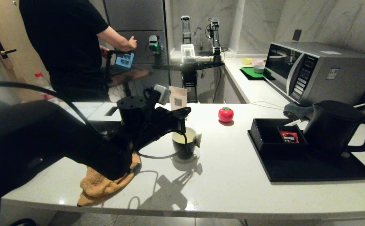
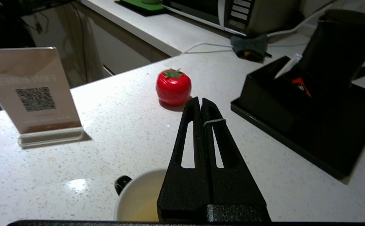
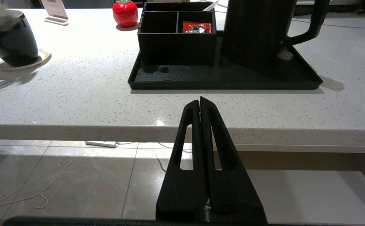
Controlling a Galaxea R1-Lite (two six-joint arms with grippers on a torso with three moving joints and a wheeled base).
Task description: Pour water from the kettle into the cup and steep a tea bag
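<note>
The cup (image 1: 184, 147), black outside and white inside, stands on a coaster mid-counter with pale yellowish water (image 2: 145, 208) in it. My left gripper (image 1: 184, 114) hovers just above the cup, shut on the thin pale string (image 2: 214, 121) of the tea bag (image 1: 198, 140). The greyish bag hangs at the cup's right rim. The black kettle (image 1: 333, 128) stands upright on the black tray (image 1: 311, 171) at the right. My right gripper (image 3: 200, 99) is shut and empty, low in front of the counter's edge, facing the tray and kettle (image 3: 254, 31).
A black box (image 1: 268, 135) on the tray holds a red sachet (image 1: 289, 137). A red tomato-shaped object (image 1: 225, 114) and a QR sign (image 1: 178, 98) stand behind the cup. An orange cloth (image 1: 107, 183) lies under my left arm. Microwave (image 1: 311, 72) at back right; a person (image 1: 72, 47) behind.
</note>
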